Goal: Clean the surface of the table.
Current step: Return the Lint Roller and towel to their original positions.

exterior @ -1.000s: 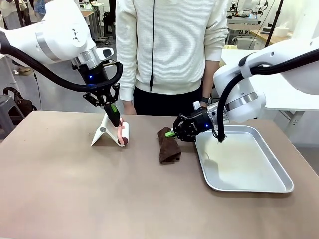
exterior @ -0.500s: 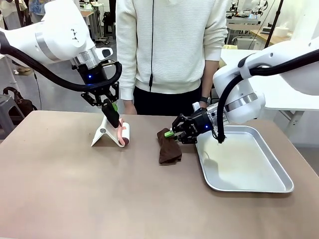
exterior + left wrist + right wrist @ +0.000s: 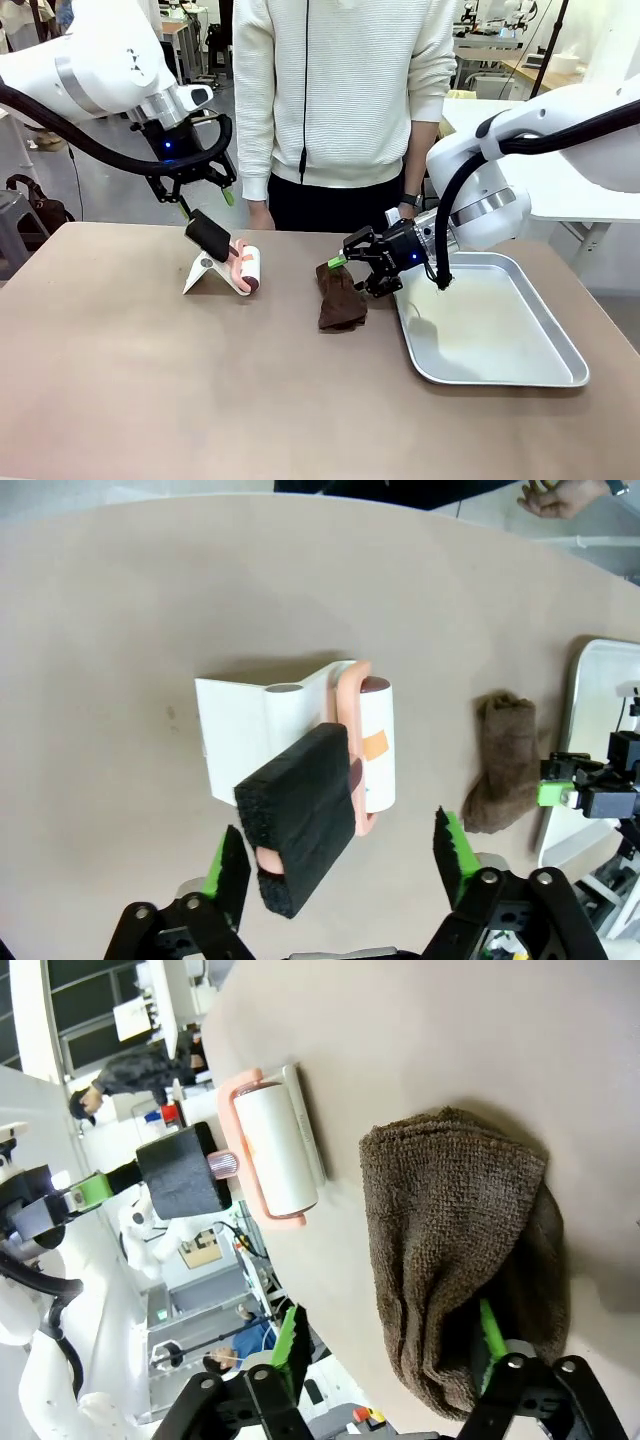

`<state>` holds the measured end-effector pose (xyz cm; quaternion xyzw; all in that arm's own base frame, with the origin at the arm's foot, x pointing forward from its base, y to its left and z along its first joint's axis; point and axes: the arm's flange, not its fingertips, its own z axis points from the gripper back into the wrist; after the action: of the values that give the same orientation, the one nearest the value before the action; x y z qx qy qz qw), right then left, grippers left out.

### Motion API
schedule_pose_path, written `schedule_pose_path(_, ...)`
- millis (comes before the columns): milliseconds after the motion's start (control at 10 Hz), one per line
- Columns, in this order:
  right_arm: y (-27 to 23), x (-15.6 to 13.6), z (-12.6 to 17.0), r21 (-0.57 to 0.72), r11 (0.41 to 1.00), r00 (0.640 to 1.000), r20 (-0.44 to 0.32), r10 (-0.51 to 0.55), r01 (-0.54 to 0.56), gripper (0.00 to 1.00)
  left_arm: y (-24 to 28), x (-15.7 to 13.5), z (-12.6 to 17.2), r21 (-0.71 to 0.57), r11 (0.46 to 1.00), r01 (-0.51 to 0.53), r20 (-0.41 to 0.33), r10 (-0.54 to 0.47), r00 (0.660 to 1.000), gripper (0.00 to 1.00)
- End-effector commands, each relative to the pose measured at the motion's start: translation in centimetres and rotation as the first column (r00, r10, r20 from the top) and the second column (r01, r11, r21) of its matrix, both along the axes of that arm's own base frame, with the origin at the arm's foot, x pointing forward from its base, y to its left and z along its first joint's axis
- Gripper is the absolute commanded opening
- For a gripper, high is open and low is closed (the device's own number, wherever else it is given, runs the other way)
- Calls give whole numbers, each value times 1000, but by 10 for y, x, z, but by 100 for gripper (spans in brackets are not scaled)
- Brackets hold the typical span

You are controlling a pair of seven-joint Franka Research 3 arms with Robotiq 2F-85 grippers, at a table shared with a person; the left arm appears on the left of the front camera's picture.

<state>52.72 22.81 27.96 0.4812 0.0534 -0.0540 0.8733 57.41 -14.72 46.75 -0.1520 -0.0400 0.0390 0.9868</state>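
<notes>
Brownish-taupe table point(image 3: 150, 380) spanning the foreground. Lint roller point(image 3: 243, 268) with black foam handle point(image 3: 209, 236), resting on white stand point(image 3: 203, 270); left gripper point(image 3: 205, 204) spread wide just above, grasping nothing. Brown cloth point(image 3: 340, 296) heaped beside silver tray point(image 3: 560, 355); right gripper point(image 3: 356, 268) parted over cloth. Person's white sweater point(image 3: 345, 90) behind.

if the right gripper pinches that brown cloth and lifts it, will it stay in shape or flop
Probably flop: the brown cloth lies crumpled in soft folds on the table, so it should sag from one pinch. It looks like terry, likely light and grippy rather than slippery. Pushed, it would probably bunch up, not slide.
</notes>
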Motion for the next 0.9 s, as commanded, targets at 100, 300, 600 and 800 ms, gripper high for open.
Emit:
schedule_pose_path(100,3,11,5,-22,1000,999,-40,19,-20,100,20,-10,11,19,999,-27,39,26,999,100)
schedule_pose_path(300,3,11,6,-23,999,999,-35,23,-24,100,28,-15,15,2,1000,-25,49,25,999,100)
schedule_pose_path(600,-3,10,11,-9,1000,999,-34,27,-27,100,38,-25,22,-39,999,2,61,0,998,100)
schedule_pose_path(800,-35,2,23,42,999,1000,-21,-6,7,100,58,-49,31,-127,991,40,76,-30,997,100)
